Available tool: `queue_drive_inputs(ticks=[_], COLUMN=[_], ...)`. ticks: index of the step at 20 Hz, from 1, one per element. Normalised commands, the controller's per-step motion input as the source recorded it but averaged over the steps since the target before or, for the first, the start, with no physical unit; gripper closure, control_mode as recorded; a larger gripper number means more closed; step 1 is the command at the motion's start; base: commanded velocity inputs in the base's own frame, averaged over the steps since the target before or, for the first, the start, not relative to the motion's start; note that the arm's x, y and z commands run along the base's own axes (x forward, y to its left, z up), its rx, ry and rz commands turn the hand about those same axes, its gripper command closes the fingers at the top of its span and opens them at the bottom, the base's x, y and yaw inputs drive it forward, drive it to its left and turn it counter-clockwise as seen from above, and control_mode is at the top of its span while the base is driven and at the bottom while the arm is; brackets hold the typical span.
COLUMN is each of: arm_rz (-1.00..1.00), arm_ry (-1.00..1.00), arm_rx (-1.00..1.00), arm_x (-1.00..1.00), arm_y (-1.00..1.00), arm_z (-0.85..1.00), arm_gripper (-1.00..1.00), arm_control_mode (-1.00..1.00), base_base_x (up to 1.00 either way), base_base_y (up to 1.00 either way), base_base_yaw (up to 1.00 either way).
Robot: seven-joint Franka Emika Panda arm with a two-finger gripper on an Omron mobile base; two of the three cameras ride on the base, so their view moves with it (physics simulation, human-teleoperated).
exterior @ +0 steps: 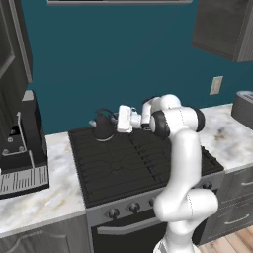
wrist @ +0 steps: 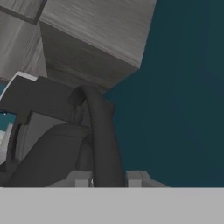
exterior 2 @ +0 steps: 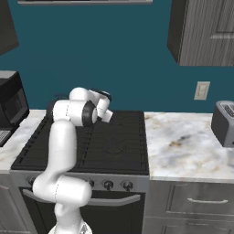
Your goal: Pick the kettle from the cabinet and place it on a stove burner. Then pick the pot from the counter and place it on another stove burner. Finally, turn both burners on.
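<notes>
The small dark grey kettle (exterior: pixel 103 127) stands at the back left burner of the black stove (exterior: pixel 123 165), its short spout pointing left. I cannot tell whether its base rests on the grate or hangs just above it. My gripper (exterior: pixel 117 120) reaches in from the right and is shut on the kettle's looping black handle (wrist: pixel 101 131), which runs up between the two fingertips in the hand view. The kettle's rounded body (wrist: pixel 48 153) sits below and left of the handle there. The pot is out of view.
A black coffee machine (exterior: pixel 22 148) stands on the marble counter (exterior: pixel 39 197) left of the stove. A grey toaster (exterior 2: pixel 224 121) sits on the right counter (exterior 2: pixel 183 146). Round knobs (exterior 2: pixel 108 184) line the stove front. Dark wood-grain cabinets (exterior 2: pixel 205 32) hang above.
</notes>
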Motion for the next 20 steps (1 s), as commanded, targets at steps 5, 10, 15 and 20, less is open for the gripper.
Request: queue_drive_inputs(ticks=[5,10,15,20], arm_rz=[0.00,0.00,0.00,0.00], arm_ry=[0.02,0.01,0.00,0.00], arm_rx=[0.00,0.00,0.00,0.00], arm_x=[0.16,0.11,0.02,0.00], arm_y=[0.07,0.05,0.01,0.05], arm_z=[-0.32,-0.31,-0.23,-0.24], arm_gripper=[1.00,1.00,1.00,-1.00], arm_control_mode=[-1.00,-1.00,-1.00,-1.00], base_base_x=[0.00,0.00,0.00,0.00], base_base_y=[0.00,0.00,0.00,0.00], base_base_yaw=[0.00,0.00,0.00,0.00])
